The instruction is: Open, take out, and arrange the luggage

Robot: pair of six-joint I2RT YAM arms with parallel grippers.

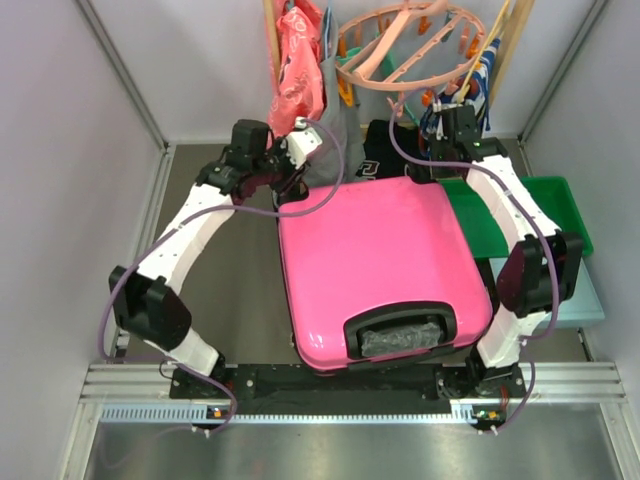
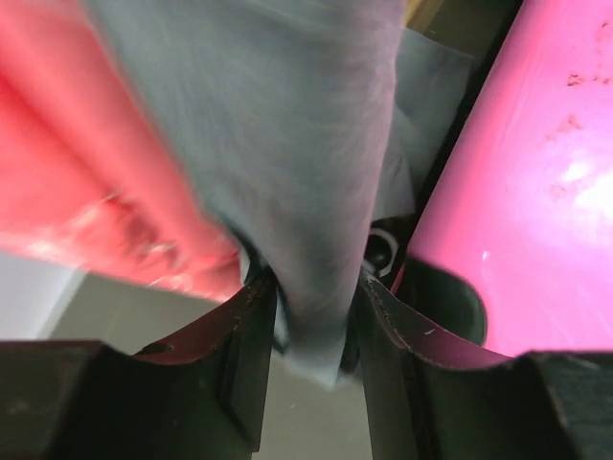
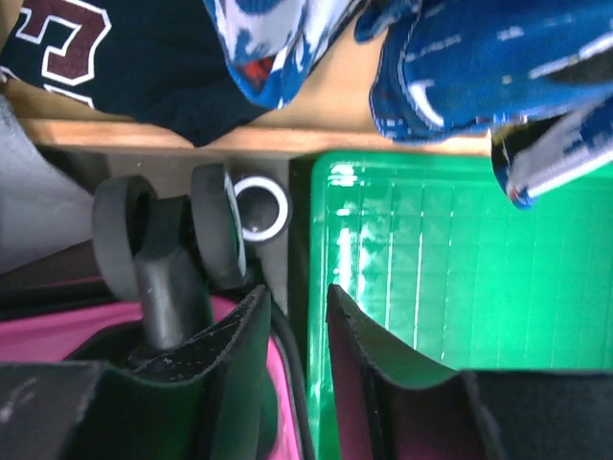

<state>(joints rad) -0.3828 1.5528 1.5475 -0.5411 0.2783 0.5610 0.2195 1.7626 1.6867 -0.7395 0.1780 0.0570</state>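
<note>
The luggage [image 1: 370,260] is a hot-pink hard-shell suitcase lying flat and closed in the middle of the table, its black handle [image 1: 400,330] toward the arms. My left gripper [image 1: 290,180] is at its far left corner. In the left wrist view the left gripper [image 2: 314,287] stands open, a hanging grey cloth [image 2: 287,144] drooping between the fingers, with the pink shell [image 2: 536,172] to the right. My right gripper [image 1: 452,150] is at the far right corner. The right gripper [image 3: 299,292] shows a narrow gap over the black zipper trim, beside the black wheels [image 3: 124,240]; nothing is visibly pinched.
A green plastic tray [image 1: 555,205] lies right of the suitcase, its rim [image 3: 321,240] next to my right fingers. A pale teal flat box [image 1: 585,300] sits nearer. Clothes hang at the back: a red bag [image 1: 298,70], a dark shirt [image 3: 115,57], blue cloth [image 3: 479,67], a round peg hanger [image 1: 420,45].
</note>
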